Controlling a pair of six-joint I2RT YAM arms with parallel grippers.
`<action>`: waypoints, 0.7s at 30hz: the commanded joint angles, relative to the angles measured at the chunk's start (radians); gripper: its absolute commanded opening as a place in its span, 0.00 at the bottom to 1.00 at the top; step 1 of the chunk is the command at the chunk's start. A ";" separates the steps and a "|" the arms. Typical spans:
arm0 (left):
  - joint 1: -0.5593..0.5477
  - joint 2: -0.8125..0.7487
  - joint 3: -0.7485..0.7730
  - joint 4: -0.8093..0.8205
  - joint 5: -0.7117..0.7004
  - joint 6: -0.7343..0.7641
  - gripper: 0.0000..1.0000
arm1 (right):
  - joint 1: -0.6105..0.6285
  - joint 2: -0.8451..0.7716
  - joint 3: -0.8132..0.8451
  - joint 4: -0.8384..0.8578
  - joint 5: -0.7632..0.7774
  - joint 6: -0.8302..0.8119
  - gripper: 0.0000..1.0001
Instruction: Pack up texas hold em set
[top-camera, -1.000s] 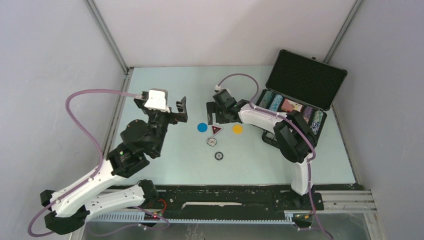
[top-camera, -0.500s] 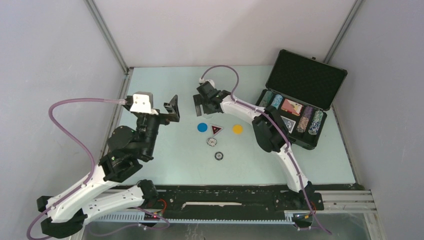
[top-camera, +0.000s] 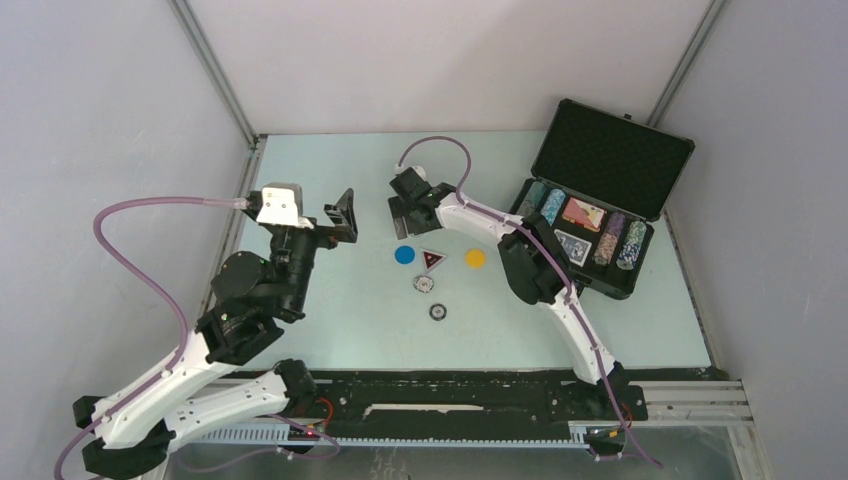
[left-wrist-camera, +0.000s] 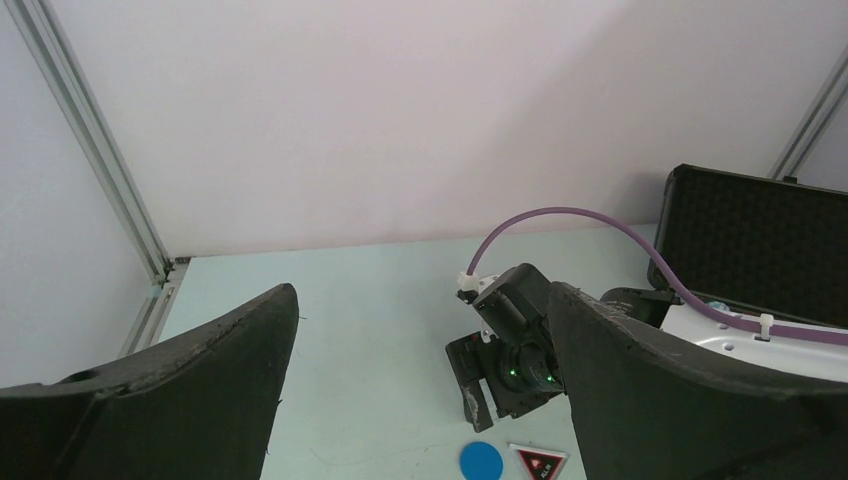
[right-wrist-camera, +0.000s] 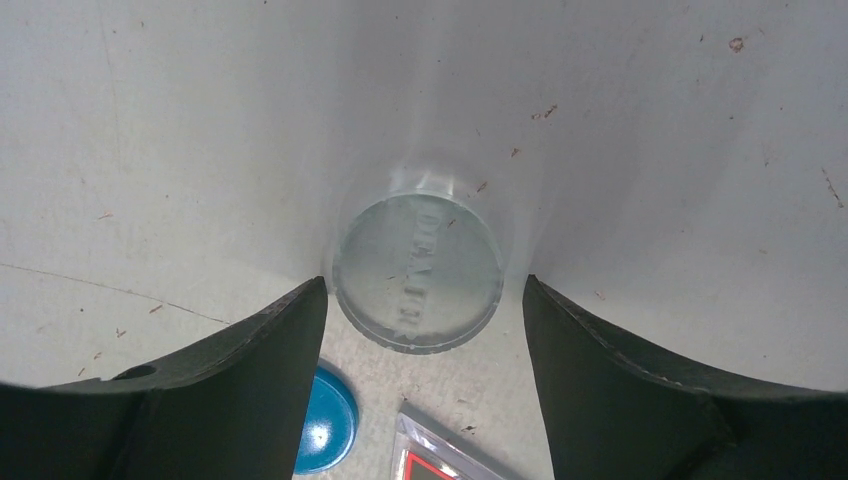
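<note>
The black foam-lined briefcase (top-camera: 598, 160) lies open at the right, with rows of striped chips (top-camera: 633, 245) and card decks (top-camera: 583, 213) inside. On the table lie a blue disc (top-camera: 404, 254), a red triangle (top-camera: 432, 259), a yellow disc (top-camera: 475, 258) and two loose chips (top-camera: 425, 284). My right gripper (top-camera: 400, 215) is low, just behind the blue disc. In the right wrist view it (right-wrist-camera: 423, 283) stands open astride a clear round dealer button (right-wrist-camera: 417, 270) that lies flat on the table. My left gripper (top-camera: 343, 220) hovers open and empty to the left.
The enclosure's walls and metal frame posts (top-camera: 215, 75) close in the back and sides. The left wrist view looks across at the right gripper's body (left-wrist-camera: 510, 350), the blue disc (left-wrist-camera: 482, 462) and the case lid (left-wrist-camera: 760, 240).
The right arm has reached left and farther back, from above the triangle to behind the blue disc, and its jaws have narrowed. The left arm has drawn back a little to the left.
</note>
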 joint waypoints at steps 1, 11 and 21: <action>0.018 -0.007 -0.012 0.007 0.021 -0.030 1.00 | -0.015 0.033 0.039 -0.003 -0.034 0.009 0.80; 0.035 -0.005 -0.002 -0.007 0.041 -0.052 1.00 | -0.007 0.049 0.069 -0.001 -0.011 -0.012 0.67; 0.050 -0.004 0.002 -0.007 0.056 -0.062 1.00 | -0.038 -0.257 -0.120 0.154 0.069 -0.045 0.43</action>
